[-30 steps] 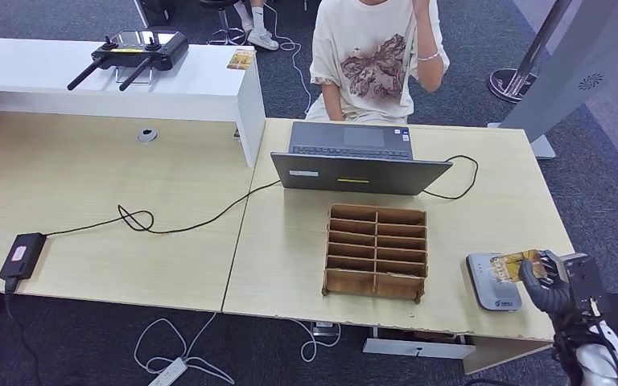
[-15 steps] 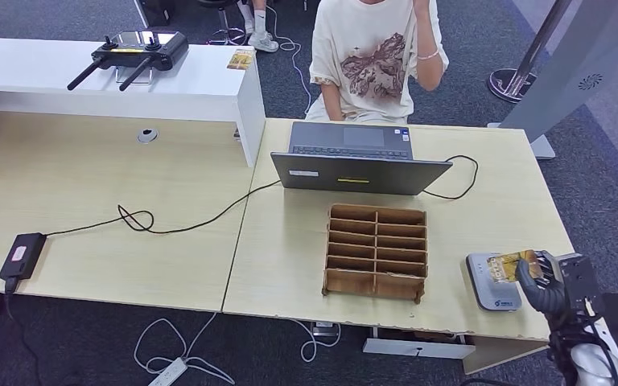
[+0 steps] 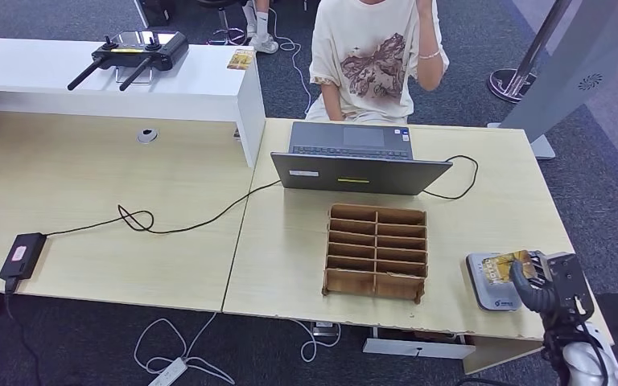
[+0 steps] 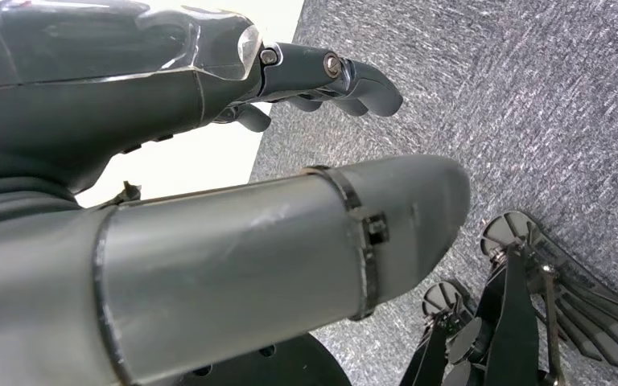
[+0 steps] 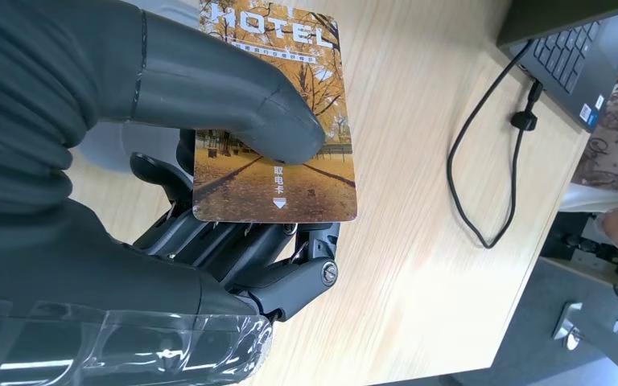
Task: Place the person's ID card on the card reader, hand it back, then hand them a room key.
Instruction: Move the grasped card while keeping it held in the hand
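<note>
A: How is the right hand [image 3: 537, 281] posed?
B: It sits at the desk's [image 3: 491, 201] near right corner, thumb [image 5: 233, 96] pressing a hotel card [image 5: 278, 121] against the darker fingers [image 5: 241, 249] beneath, and it holds the card flat over the grey card reader [image 3: 489, 285].

A: And the left hand [image 4: 290, 161]?
B: It hangs over grey carpet [image 4: 547, 104], fingers slightly bent, holding nothing.

A: The surroundings?
B: Pale wooden desk with a slotted wooden box [image 3: 376, 251], an open laptop [image 3: 358, 157] and a black cable [image 3: 463, 181]. A person [image 3: 378, 56] in a printed T-shirt sits behind the laptop. A controller [image 3: 133, 50] rests on the white counter [image 3: 88, 84].
</note>
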You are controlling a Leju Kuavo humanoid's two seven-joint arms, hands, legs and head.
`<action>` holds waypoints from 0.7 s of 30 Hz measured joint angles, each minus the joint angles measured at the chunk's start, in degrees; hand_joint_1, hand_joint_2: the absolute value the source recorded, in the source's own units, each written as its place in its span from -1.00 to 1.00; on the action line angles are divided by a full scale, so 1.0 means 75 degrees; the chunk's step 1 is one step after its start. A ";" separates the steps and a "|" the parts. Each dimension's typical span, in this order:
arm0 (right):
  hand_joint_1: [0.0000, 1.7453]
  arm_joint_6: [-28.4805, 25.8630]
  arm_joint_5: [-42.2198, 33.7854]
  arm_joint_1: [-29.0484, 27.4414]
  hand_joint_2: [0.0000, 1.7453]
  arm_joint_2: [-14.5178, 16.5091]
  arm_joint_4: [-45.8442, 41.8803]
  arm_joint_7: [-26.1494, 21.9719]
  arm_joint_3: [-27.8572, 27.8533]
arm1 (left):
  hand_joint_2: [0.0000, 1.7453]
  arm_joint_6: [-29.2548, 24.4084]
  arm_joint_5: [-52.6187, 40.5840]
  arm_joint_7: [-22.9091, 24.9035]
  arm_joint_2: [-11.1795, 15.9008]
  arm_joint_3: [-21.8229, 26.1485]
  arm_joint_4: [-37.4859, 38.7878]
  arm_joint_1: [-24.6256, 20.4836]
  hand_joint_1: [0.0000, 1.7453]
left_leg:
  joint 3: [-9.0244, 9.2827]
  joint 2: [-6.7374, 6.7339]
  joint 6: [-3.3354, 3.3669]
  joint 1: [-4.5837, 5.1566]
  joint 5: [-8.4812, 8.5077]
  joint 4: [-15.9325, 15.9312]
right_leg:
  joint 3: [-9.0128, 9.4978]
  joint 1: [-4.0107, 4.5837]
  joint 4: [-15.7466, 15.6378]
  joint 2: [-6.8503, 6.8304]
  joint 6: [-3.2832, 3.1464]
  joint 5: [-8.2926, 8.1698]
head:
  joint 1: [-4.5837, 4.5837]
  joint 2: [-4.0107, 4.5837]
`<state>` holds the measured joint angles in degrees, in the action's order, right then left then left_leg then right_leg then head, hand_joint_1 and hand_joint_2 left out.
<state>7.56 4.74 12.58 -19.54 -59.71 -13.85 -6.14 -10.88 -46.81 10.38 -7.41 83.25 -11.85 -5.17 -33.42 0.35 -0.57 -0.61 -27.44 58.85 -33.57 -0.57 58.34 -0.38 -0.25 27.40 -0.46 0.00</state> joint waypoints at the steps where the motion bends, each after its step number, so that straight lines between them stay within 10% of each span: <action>1: 1.00 -0.0029 0.0039 0.0004 1.00 0.0008 0.0004 0.0003 0.0002 | -1.00 -0.0001 -0.0001 0.0000 0.0000 0.0012 0.0000 0.0000 -1.00 | 0.0000 0.0000 0.0000 0.0000 0.0000 0.0000 | 0.0000 0.0000 0.0000 0.0000 0.0000 0.0000 | 0.0000 0.0000; 21: 1.00 -0.0227 0.0455 0.0184 1.00 0.0032 0.0251 0.0013 0.0031 | -1.00 0.0035 -0.0022 -0.0002 0.0004 0.0044 0.0000 -0.0012 -1.00 | 0.0001 0.0000 0.0000 0.0000 0.0000 0.0000 | 0.0000 0.0000 0.0000 0.0000 0.0000 0.0000 | 0.0000 0.0000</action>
<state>5.86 8.15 13.96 -19.30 -57.83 -13.75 -5.91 -10.62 -46.97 10.37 -7.38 83.58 -11.85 -5.26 -33.41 0.35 -0.57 -0.61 -27.44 58.85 -33.57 -0.57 58.33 -0.38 -0.25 27.40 -0.46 0.00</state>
